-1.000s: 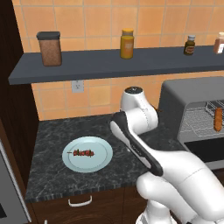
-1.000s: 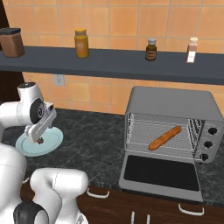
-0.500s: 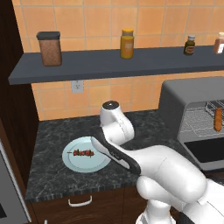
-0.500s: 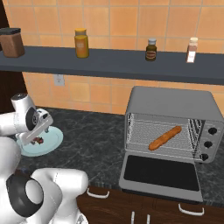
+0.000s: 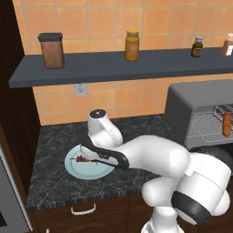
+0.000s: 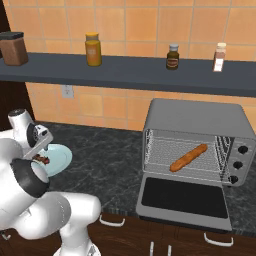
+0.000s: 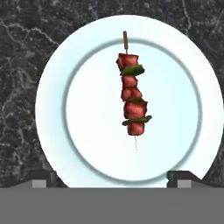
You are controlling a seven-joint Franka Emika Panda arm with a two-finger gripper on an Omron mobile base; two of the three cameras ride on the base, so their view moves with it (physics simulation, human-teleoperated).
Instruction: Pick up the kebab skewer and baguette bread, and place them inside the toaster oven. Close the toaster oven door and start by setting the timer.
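Note:
The kebab skewer (image 7: 131, 99), red meat chunks with green bits on a thin stick, lies on a pale blue plate (image 7: 57, 100) on the dark stone counter. My gripper (image 7: 111, 178) hangs straight above the plate, open, its fingertips (image 7: 43, 177) wide apart at the plate's near rim and clear of the skewer. From the base, the skewer (image 5: 83, 159) and plate (image 5: 73, 166) sit at the counter's left, under my hand. The baguette bread (image 6: 188, 157) lies on the wire rack inside the toaster oven (image 6: 200, 117). The toaster oven door (image 6: 182, 198) is folded down flat.
A dark shelf (image 6: 125, 72) above the counter carries a brown canister (image 5: 52, 50), an orange jar (image 6: 92, 49) and two small bottles (image 6: 172, 56). Three knobs (image 6: 239, 165) sit on the oven's right side. A tall dark cabinet (image 5: 13, 136) bounds the counter on the left.
My arm has swung left and down from the middle of the counter to just over the plate. Skewer, plate and baguette have stayed put, and the gripper has stayed open.

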